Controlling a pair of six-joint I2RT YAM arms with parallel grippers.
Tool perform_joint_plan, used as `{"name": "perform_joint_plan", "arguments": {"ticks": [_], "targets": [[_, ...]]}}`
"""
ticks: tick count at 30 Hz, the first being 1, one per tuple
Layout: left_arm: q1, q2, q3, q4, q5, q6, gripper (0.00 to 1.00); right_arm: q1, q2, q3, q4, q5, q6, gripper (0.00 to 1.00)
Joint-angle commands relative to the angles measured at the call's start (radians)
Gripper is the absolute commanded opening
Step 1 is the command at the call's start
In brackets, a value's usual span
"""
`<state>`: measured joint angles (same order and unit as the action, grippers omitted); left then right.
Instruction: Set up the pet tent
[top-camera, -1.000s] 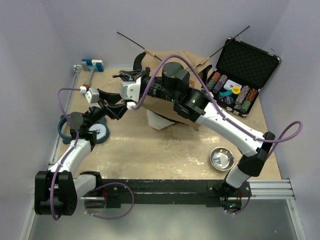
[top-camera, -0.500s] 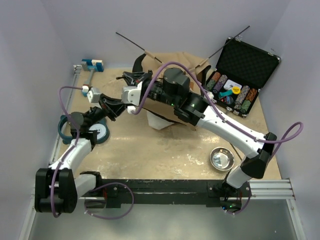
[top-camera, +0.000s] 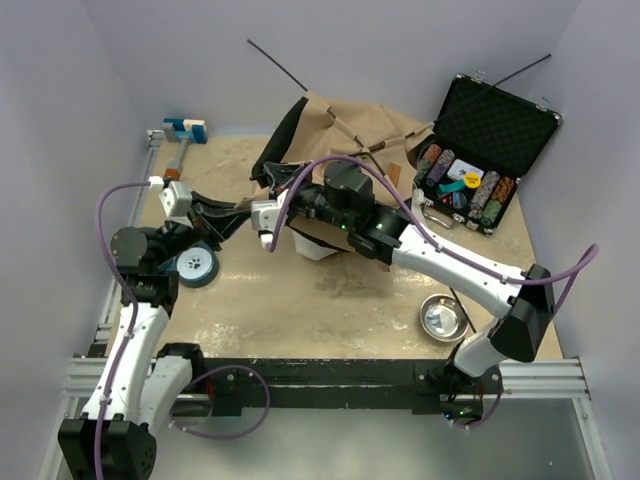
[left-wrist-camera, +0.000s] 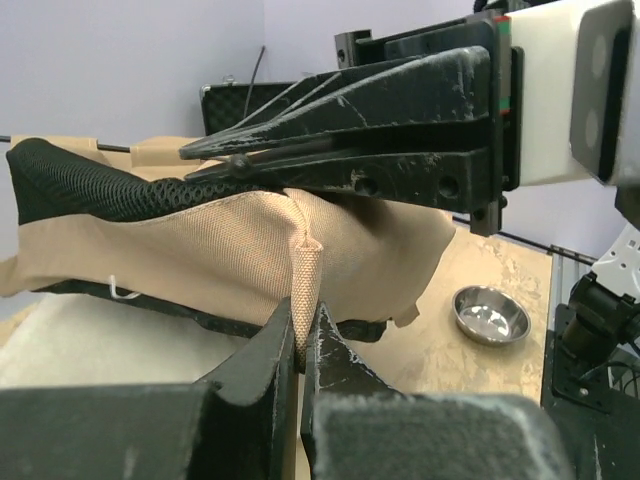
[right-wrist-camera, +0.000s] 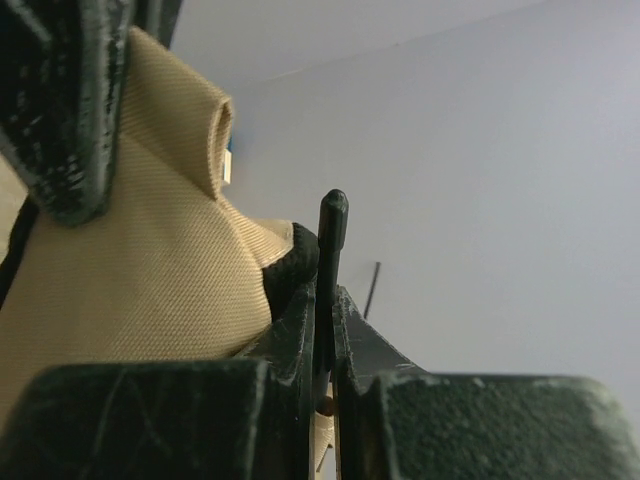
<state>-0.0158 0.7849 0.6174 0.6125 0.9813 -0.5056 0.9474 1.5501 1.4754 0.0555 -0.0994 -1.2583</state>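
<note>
since a second ago the left gripper (left-wrist-camera: 303, 335) has clamped shut and the pet tent (top-camera: 345, 125) has risen, its poles swinging higher. from above, the tan tent sits just left of the open chip case (top-camera: 500, 120), both arms reaching its edge farthest from the case. left wrist: the jaws pinch a tan fabric loop (left-wrist-camera: 305, 265); the right gripper (left-wrist-camera: 190, 165) crosses above, the case behind it. right wrist: the jaws hold a thin dark pole (right-wrist-camera: 332, 230) tight against the tan fabric.

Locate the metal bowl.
Top view: the metal bowl sits near the right front corner of the table, beside the right arm, nearer than the open chip case.
</note>
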Motion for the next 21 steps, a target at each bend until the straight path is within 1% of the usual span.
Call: {"name": "perform_joint_plan", "arguments": {"ticks": [1,4,7,9,18,21], "targets": [[-0.001,-0.021,0.085,-0.198,-0.047,0.091,0.00,-0.038,-0.100,-0.059,0.058,0.080,-0.111,0.00],[-0.001,-0.016,0.110,-0.258,-0.062,0.127,0.00,-0.036,-0.143,-0.092,0.067,0.040,-0.131,0.00],[-0.001,-0.007,0.134,-0.321,-0.085,0.171,0.00,-0.029,-0.173,-0.110,0.035,0.027,-0.171,0.00],[-0.004,0.002,0.149,-0.355,-0.076,0.194,0.00,-0.018,-0.186,-0.122,0.024,0.033,-0.200,0.00],[-0.003,0.004,0.165,-0.412,-0.069,0.257,0.00,0.082,-0.160,-0.067,-0.054,0.082,-0.202,0.00],[-0.003,-0.016,0.169,-0.413,-0.063,0.277,0.00,0.088,-0.150,-0.104,-0.040,0.118,-0.225,0.00]]}}
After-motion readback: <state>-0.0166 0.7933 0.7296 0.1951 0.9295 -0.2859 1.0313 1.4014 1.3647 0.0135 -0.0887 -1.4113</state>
